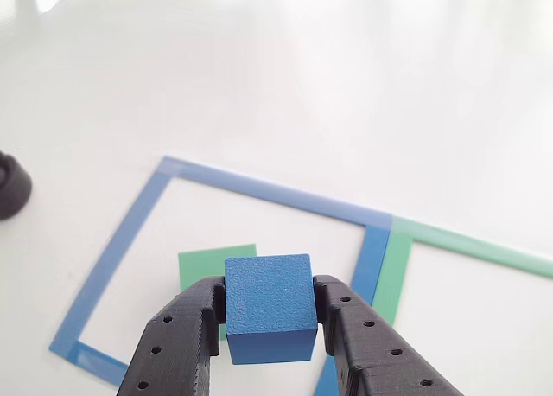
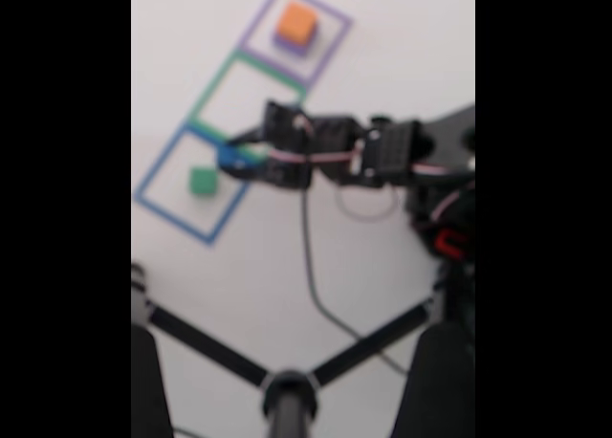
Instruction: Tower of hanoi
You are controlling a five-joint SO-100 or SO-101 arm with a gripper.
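My gripper (image 1: 270,314) is shut on the small blue cube (image 1: 269,308), which hangs above the blue taped square (image 1: 121,240). Just behind and below the cube, a green block (image 1: 201,268) lies inside that blue outline. In the blurred fixed view the gripper (image 2: 229,161) holds the blue cube (image 2: 228,158) at the right edge of the blue taped square (image 2: 163,208), with the green block (image 2: 202,180) to its lower left. The orange block (image 2: 296,20) sits on the purple block (image 2: 293,44) inside the purple taped square (image 2: 335,22).
A green taped square (image 1: 467,240) adjoins the blue one on the right; in the fixed view this green outline (image 2: 212,89) lies between the blue and purple ones. A black round object (image 1: 10,187) sits at the left. A cable (image 2: 311,266) and black stand legs (image 2: 287,381) cross the table's lower part.
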